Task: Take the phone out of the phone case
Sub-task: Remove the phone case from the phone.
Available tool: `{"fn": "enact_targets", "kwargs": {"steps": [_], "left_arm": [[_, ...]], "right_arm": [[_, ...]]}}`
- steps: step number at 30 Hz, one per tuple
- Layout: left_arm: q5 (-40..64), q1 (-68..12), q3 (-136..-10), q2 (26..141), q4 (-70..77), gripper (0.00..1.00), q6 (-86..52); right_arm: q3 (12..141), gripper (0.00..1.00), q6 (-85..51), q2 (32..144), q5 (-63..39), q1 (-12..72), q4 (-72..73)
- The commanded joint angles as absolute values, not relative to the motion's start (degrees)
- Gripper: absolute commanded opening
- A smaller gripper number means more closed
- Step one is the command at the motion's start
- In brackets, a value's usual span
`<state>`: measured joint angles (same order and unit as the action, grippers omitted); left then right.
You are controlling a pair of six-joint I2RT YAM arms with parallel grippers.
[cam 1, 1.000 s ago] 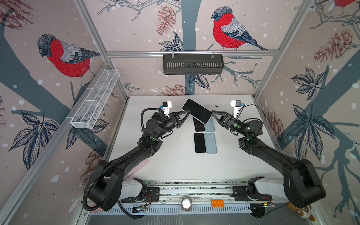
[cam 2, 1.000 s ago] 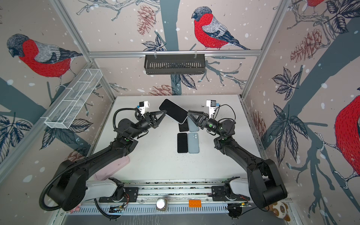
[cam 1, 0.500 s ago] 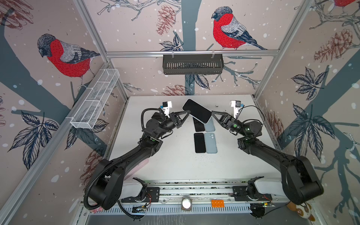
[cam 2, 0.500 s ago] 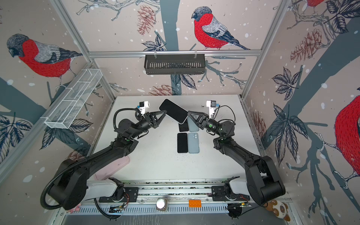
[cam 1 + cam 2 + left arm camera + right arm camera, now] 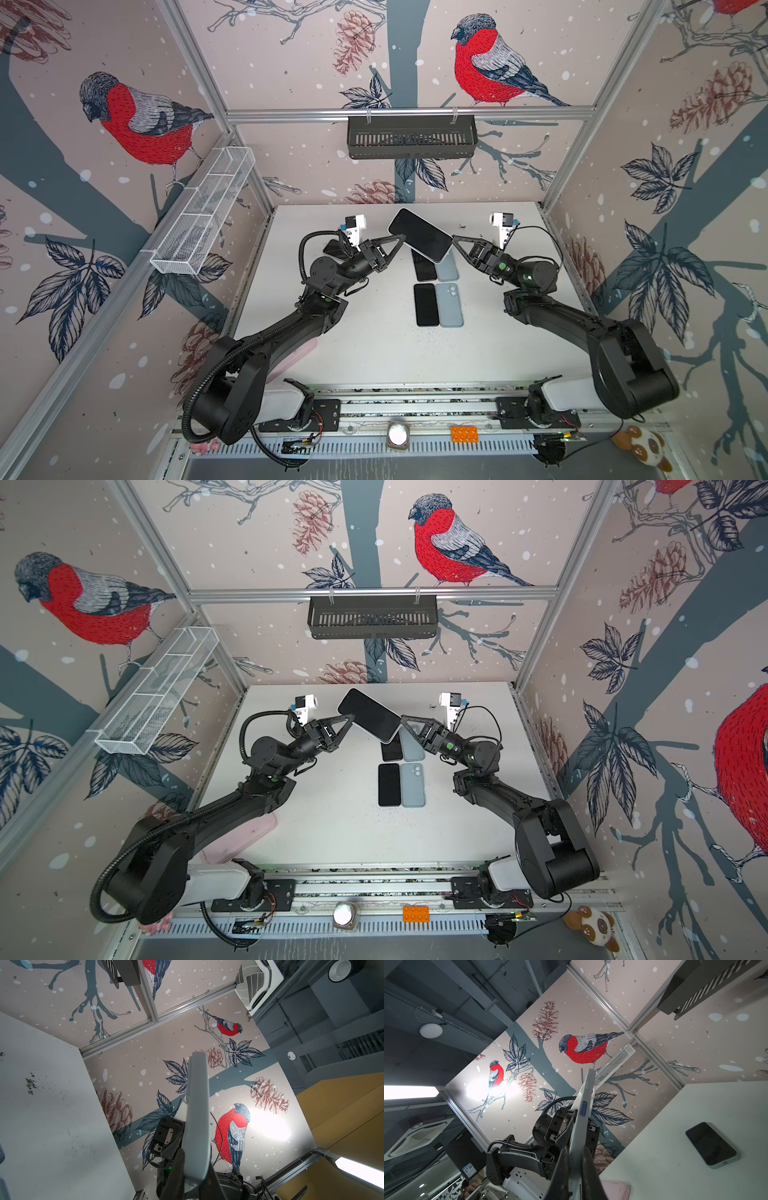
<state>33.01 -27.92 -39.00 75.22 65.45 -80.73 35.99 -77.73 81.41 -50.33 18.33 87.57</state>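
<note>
White tabletop [image 5: 374,357] is spread beneath everything; all places are given from the raised phone [image 5: 419,235]. The phone is held in the air above the table, tilted, with its dark screen turned upward in both top views [image 5: 369,715]. It is seated in the phone case [image 5: 197,1115], whose pale grey back is seen almost edge-on in the left wrist view.

The phone is clamped from 2 sides. The left gripper [image 5: 400,239] is closed tight on the edge facing the left arm. The right gripper [image 5: 455,240] is closed tight on the end facing the right arm. Its fingers [image 5: 562,1167] are seen pressed against both faces of the cased phone in the right wrist view.

Under the phone and toward the robot's base, 2 dark handsets [image 5: 426,304] and 2 pale blue pieces [image 5: 449,305] with camera cut-outs are laid flat in pairs, the farther pair partly hidden by the phone. Beyond the left gripper from the phone, another dark-screened handset [image 5: 712,1145] is laid flat. A pink case [image 5: 249,833] is seen under the left arm. A small blue side button [image 5: 584,1108] is set in the phone's edge.
</note>
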Motion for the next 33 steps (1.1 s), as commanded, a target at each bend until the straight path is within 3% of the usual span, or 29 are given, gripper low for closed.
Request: {"fn": "enact_targets", "kwargs": {"steps": [1, 5, 33], "left_arm": [[33.17, -27.9, -39.48, 75.36, 76.61, 0.0, -83.83], [32.94, -27.88, -39.38, 76.12, 79.27, 0.0, -84.96], [30.59, -28.89, -44.44, 85.61, 90.13, 0.0, -89.54]], "right_arm": [[36.87, 0.03, -83.97, 83.55, -50.26, 18.04, 99.24], [38.41, 0.02, -91.11, 87.4, -48.75, 17.92, 106.95], [46.36, 0.02, -100.14, 89.91, -41.88, 19.42, 107.0]]}}
